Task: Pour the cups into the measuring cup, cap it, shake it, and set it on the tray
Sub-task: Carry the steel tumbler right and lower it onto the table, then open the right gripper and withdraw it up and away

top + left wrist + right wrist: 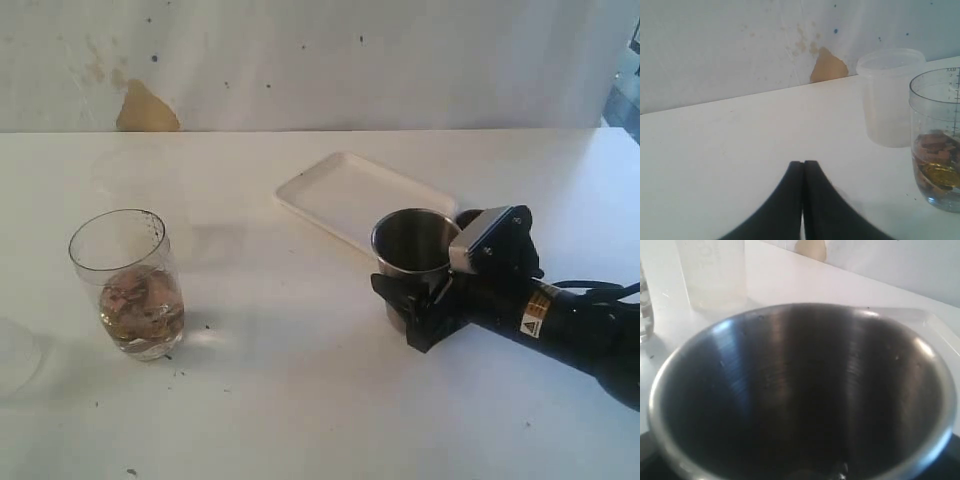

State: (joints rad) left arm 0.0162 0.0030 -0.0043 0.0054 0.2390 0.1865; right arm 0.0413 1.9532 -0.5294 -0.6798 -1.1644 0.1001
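Over on the right side of the counter (300, 400), the right end effector (402, 310) is clamped on the upper body of the steel tumbler (413, 245), one black finger on each side. The tumbler stands upright with its mouth open to the top, just beside the near edge of the white tray (345, 190); whether its base touches the counter I cannot tell. The right wrist view looks down into it at a slant and shows brushed metal walls darkening toward the bottom.

Well apart from it, on the left, the measuring cup (127, 285) stands upright and uncapped on the counter. It holds a shallow layer of clear liquid with brownish pieces and something yellow in it, and a printed scale runs down its side in the left wrist view. Just behind it stands a frosted plastic cup (888, 97), also upright.

The left end effector (802, 166) has its two dark fingers pressed together, gripping nothing, above bare counter near these two cups.
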